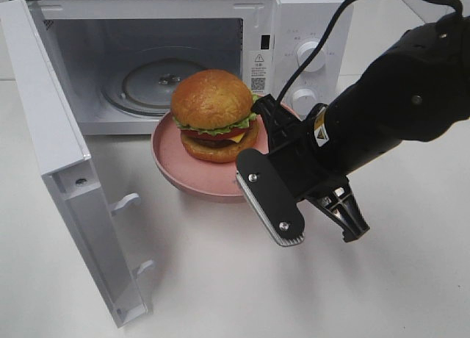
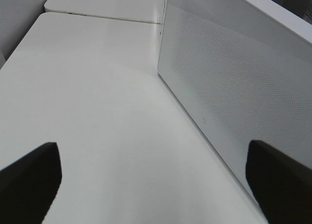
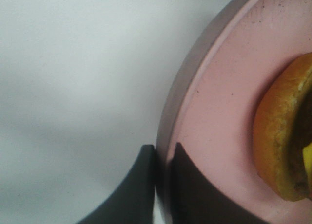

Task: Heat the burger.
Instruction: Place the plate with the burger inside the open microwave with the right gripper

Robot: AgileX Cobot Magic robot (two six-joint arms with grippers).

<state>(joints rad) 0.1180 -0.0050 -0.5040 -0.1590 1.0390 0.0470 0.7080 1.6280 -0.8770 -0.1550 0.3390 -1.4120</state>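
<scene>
Right tool (image 3: 163,153) pinches pink plate (image 3: 214,112) under burger (image 1: 213,103), before open microwave (image 1: 294,22).

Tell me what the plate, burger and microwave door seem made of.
Plate: pink, matte and smooth with an even rim; likely plastic or glazed ceramic. Burger: the glossy uniform bun and stiff, neat layers suggest a plastic replica, though it could be real. Microwave door: white, smooth frame, probably painted metal or plastic, with a finely perforated window panel.
</scene>
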